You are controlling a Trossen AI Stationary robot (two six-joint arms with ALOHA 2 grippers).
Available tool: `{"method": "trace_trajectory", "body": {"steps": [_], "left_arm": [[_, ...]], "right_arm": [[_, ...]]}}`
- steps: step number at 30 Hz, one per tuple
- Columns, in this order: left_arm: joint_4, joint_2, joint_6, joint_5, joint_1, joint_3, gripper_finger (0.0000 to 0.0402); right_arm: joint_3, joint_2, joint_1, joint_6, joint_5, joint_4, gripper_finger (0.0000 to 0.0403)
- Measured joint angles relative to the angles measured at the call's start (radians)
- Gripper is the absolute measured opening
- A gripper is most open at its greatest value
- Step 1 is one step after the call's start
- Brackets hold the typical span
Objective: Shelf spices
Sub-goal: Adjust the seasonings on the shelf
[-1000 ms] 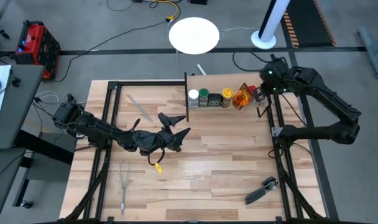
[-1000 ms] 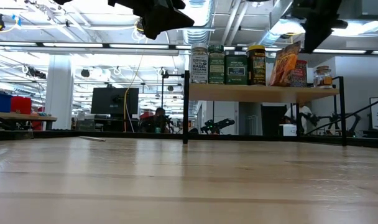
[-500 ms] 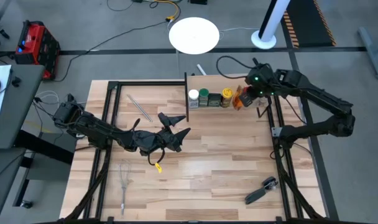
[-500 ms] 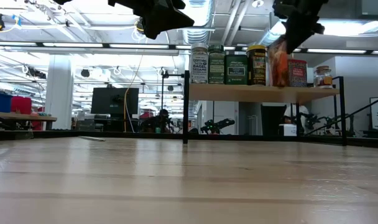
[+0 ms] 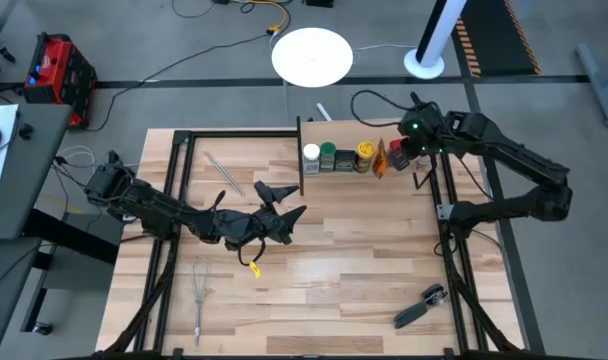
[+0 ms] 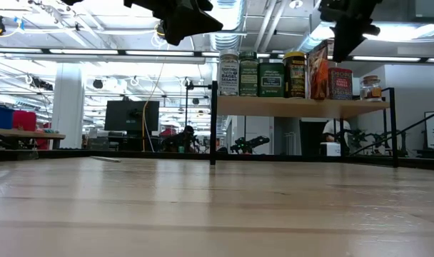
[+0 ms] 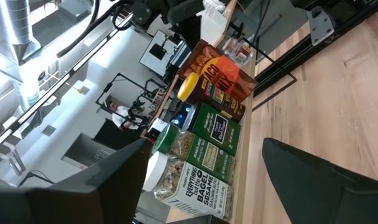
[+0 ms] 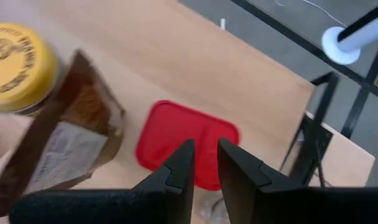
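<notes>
The spices stand in a row on the shelf (image 6: 295, 107) at the table's far right: a white-capped jar (image 5: 311, 155), a green-capped jar (image 5: 328, 153), a dark square tin (image 5: 345, 159), a yellow-capped jar (image 5: 365, 152), an orange packet (image 6: 318, 68) and a red tin (image 6: 340, 82). The packet stands upright beside the yellow-capped jar. My right gripper (image 8: 201, 149) hangs slightly open just above the red tin's lid (image 8: 176, 140), pointing steeply down, with nothing between its fingers. Over mid-table my left gripper (image 5: 287, 200) stays open, level, facing the shelf. My right gripper stands close beside the orange packet's top corner (image 6: 327, 46). I cannot tell whether the outer side of a finger touches it.
A small glass jar (image 6: 370, 87) stands at the shelf's right end. A wire whisk (image 5: 200, 290) lies near the front left, a black-handled tool (image 5: 419, 308) at the front right, and thin metal rods (image 5: 224, 172) at the far left. The table's middle is bare wood.
My right gripper has gone toward the table's left along the shelf, from beyond the red tin to above it. The orange packet, which leaned toward the right, now stands upright against the yellow-capped jar.
</notes>
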Motion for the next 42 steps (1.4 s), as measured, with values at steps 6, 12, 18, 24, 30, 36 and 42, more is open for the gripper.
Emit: {"method": "trace_trajectory", "body": {"steps": [6, 12, 18, 24, 30, 36, 42], "left_arm": [[-0.005, 0.0, -0.014, 0.0, 0.0, 0.0, 0.0304], [-0.03, 0.0, -0.027, 0.0, 0.0, 0.0, 0.0304], [-0.033, 0.0, -0.027, 0.0, 0.0, 0.0, 0.0304], [-0.034, 0.0, -0.032, 0.0, 0.0, 0.0, 0.0304], [-0.034, 0.0, -0.034, 0.0, 0.0, 0.0, 0.0304], [-0.035, 0.0, -0.034, 0.0, 0.0, 0.0, 0.0304], [-0.035, 0.0, -0.034, 0.0, 0.0, 0.0, 0.0304]], "right_arm": [[0.0, -0.017, -0.066, 0.002, 0.028, 0.002, 0.0067], [0.0, 0.005, -0.115, 0.016, 0.015, -0.044, 0.0045], [0.0, 0.012, -0.082, 0.02, 0.007, -0.052, 0.0016], [0.0, 0.012, -0.053, 0.027, 0.006, -0.055, 0.0005], [0.0, 0.011, -0.044, 0.027, 0.007, -0.061, 0.0005], [-0.04, 0.011, -0.046, 0.023, 0.016, -0.046, 0.0005], [-0.05, 0.008, -0.029, 0.024, 0.017, -0.024, 0.0005]]}}
